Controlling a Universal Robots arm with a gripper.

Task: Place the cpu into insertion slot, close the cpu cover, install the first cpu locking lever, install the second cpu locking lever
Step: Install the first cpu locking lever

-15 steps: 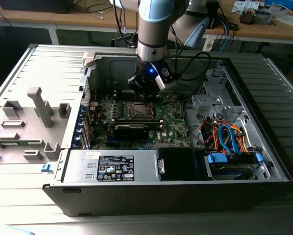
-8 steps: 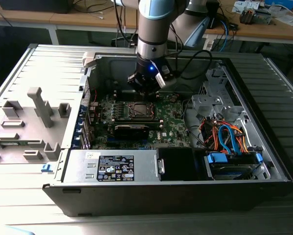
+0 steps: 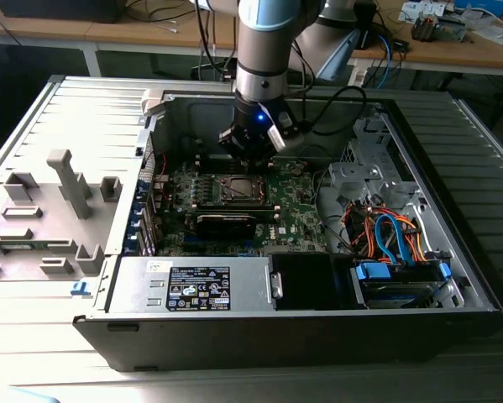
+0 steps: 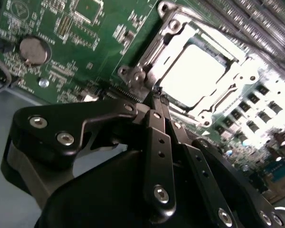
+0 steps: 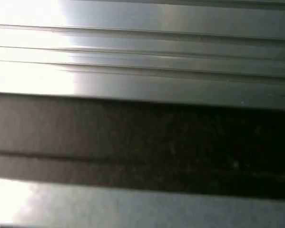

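Hand: the black metal two-fingered hand (image 4: pixel 157 95) has its fingers pressed together, with nothing visible between the tips. In the second wrist view the tips sit at the corner of the socket, just beside a silvery hinge tab.
Cpu: the small flat square chip with a pale silver metal top (image 4: pixel 193 75) lies seated in the socket, directly ahead of the fingertips and close to them. It looks flat and square to the frame.
Cpu cover: the thin silvery metal square frame with an open centre (image 4: pixel 237 71) lies down around the chip, its rim overlapping the chip's edges; I judge it closed or nearly so.
Key relation: the socket corner nearest the fingertips is where the lever hardware sits, so the work in hand seems to be at that edge rather than over the chip's middle. Whether a lever is latched I cannot tell.
Board: the green circuit board (image 4: pixel 80 42) carries the socket and a round silver coin cell (image 4: pixel 34 49).
Case: the open dark grey metal computer case (image 3: pixel 234 332) holds the board, a grey power supply box (image 3: pixel 192 285), and a bundle of orange and blue cables (image 3: pixel 394 235) toward the exterior view's right.
Arm: the silver and blue robot arm (image 3: pixel 264 50) reaches down into the case over the socket.
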